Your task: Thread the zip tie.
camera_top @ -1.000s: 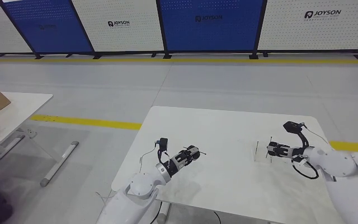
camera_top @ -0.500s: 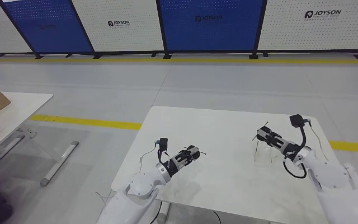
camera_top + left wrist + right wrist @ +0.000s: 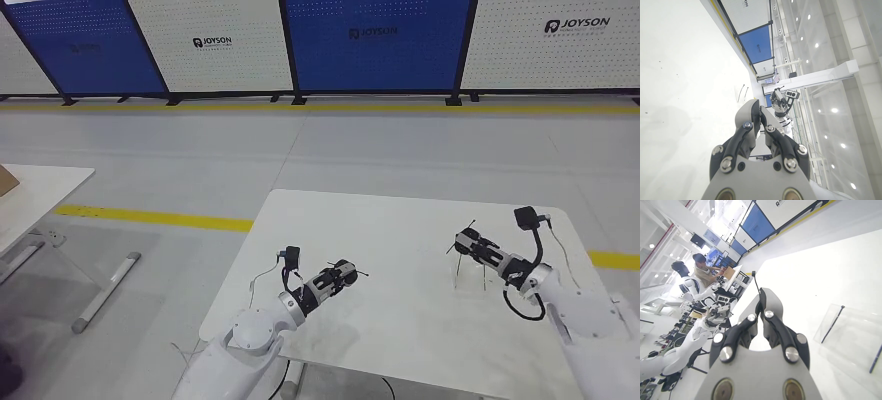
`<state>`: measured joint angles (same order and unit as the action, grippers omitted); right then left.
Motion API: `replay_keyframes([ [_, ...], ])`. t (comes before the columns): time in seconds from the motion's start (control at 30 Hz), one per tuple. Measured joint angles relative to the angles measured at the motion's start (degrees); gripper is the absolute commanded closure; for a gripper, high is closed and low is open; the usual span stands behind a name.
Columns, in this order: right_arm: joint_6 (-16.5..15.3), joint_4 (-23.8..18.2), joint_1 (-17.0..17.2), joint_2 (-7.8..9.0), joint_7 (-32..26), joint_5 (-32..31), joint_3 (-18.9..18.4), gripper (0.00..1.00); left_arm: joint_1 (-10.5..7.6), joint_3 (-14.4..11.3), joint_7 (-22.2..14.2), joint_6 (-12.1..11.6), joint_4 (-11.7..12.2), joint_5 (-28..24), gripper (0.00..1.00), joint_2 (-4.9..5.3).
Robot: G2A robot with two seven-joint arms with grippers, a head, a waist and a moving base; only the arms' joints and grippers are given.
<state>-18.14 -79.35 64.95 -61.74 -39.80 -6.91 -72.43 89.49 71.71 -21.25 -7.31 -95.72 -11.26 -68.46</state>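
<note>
We take the clear sheet, lying flat on the white desk, as our marker. Two loose ties rest on it, apart from each other and roughly parallel. The first spare zip tie runs along the sheet's edge that faces the left arm, and the second spare zip tie runs along the opposite edge. In the right wrist view both show as thin dark strips flat on the sheet. The first has its small head at the end farther from the robot.

The right end effector hangs in the air just past the sheet's far edge, near the corner by the first spare zip tie, and it is lifted clear of the desk. Its fingers are pressed together on the held zip tie, a thin black strip that runs out past the fingertips and ends in a small square head. From above, we see this strip slanting across the fingertips, one end pointing away from the sheet.

The left end effector is well apart from the sheet, over the desk on the side of the first spare zip tie. In the left wrist view we see its pads closed against each other, with a small dark bit caught between them. From above, a thin black strip, the other zip tie, sticks out of its grip sideways, towards the sheet. The two clamped ties are well apart, with bare desk between them.
</note>
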Motion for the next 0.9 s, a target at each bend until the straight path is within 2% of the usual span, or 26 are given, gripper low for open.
replay_keyframes([
  [0.1,0.4,-0.4,1.1,-0.24,3.7,-1.6,0.6,1.0,0.0,0.0,0.0,0.0,0.0,0.0,1.0,0.0],
  [0.2,0.4,-1.6,3.0,-0.94,10.1,-0.2,1.9,1.0,0.0,0.0,0.0,0.0,0.0,0.0,1.0,0.0],
  [0.33,1.0,-4.6,6.4,-2.29,25.8,-3.9,4.8,1.0,0.0,0.0,0.0,0.0,0.0,0.0,1.0,0.0],
  [0.43,3.0,-5.4,7.0,-3.26,34.4,-7.6,7.6,1.0,0.0,0.0,0.0,0.0,0.0,0.0,1.0,0.0],
  [0.5,4.3,-5.1,6.7,-3.84,36.0,-8.6,9.5,1.0,0.0,0.0,0.0,0.0,0.0,0.0,1.0,0.0],
  [0.6,6.2,-4.0,5.6,-4.44,34.4,-10.1,12.1,1.0,0.0,0.0,0.0,0.0,0.0,0.0,1.0,0.0],
  [0.9,6.3,-4.0,5.6,-4.44,34.4,-10.0,12.1,1.0,0.0,0.0,0.0,0.0,0.0,0.0,1.0,0.0],
])
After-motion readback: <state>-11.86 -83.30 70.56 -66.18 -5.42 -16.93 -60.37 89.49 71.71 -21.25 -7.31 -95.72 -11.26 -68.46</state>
